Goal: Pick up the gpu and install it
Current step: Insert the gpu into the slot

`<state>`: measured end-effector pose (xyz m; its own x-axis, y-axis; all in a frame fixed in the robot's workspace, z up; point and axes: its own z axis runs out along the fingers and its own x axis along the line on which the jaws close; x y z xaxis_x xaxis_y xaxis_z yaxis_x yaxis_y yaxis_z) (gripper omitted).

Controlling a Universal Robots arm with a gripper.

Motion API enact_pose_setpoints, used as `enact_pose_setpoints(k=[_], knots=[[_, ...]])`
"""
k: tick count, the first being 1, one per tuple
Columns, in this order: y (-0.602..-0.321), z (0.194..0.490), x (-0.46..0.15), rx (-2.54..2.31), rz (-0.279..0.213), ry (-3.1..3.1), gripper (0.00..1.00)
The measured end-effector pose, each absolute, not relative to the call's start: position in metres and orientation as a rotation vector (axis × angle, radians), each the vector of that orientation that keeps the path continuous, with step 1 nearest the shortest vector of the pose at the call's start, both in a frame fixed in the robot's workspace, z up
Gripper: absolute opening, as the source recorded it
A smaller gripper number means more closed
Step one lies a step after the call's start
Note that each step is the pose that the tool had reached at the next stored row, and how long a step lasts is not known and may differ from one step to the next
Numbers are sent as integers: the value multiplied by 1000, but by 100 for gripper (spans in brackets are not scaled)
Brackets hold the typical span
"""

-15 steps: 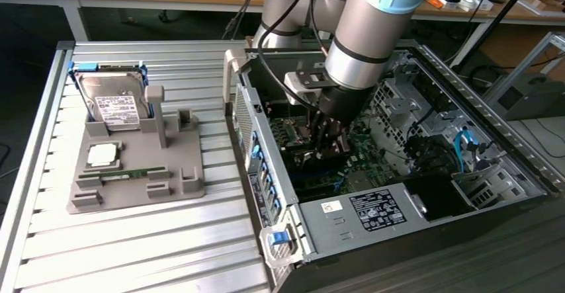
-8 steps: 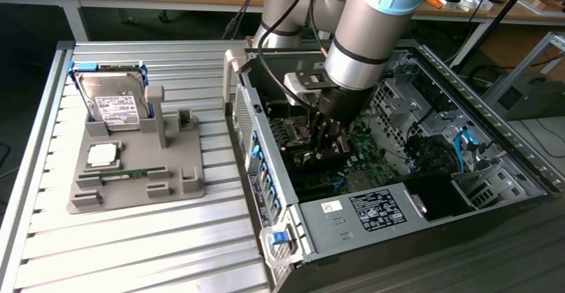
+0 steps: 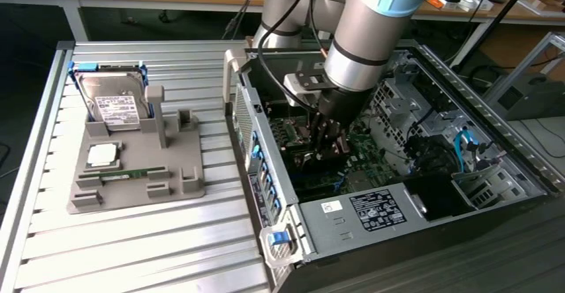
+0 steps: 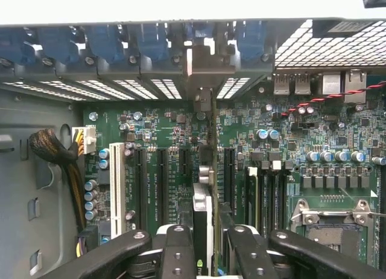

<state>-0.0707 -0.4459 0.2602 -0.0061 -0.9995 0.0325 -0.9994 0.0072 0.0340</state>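
Note:
My gripper [image 3: 329,144] reaches down into the open computer case [image 3: 264,194] and is shut on the gpu [image 3: 318,149]. In the wrist view the gpu [image 4: 204,200] appears edge-on as a thin dark card between the two black fingers [image 4: 176,252], standing upright over the green motherboard [image 4: 289,140]. It lines up with the row of long black expansion slots [image 4: 161,182]. Its silvery end bracket [image 4: 204,70] sits against the rear slot openings with blue latches [image 4: 108,43]. Whether the card's edge is seated in a slot is hidden.
A grey fixture [image 3: 132,167] on the slatted table at the exterior view's left holds a silver hard drive [image 3: 113,104], a processor chip [image 3: 103,153] and a green memory stick [image 3: 124,172]. Case walls, a power supply [image 3: 375,207] and cable bundles [image 4: 57,149] crowd the gripper.

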Motion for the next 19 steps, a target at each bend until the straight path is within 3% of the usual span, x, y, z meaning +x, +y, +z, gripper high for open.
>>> enact_pose_setpoints(k=[4, 7, 15, 18, 19], knots=[[-446, 260, -71, 2182, -2, -2196, 28], [-446, 260, -71, 2181, -2, -2195, 40], [-444, 287, -71, 2182, 0, -2196, 40], [-437, 295, -71, 2182, 0, -2196, 32], [-434, 298, -71, 2182, 0, -2196, 25]])
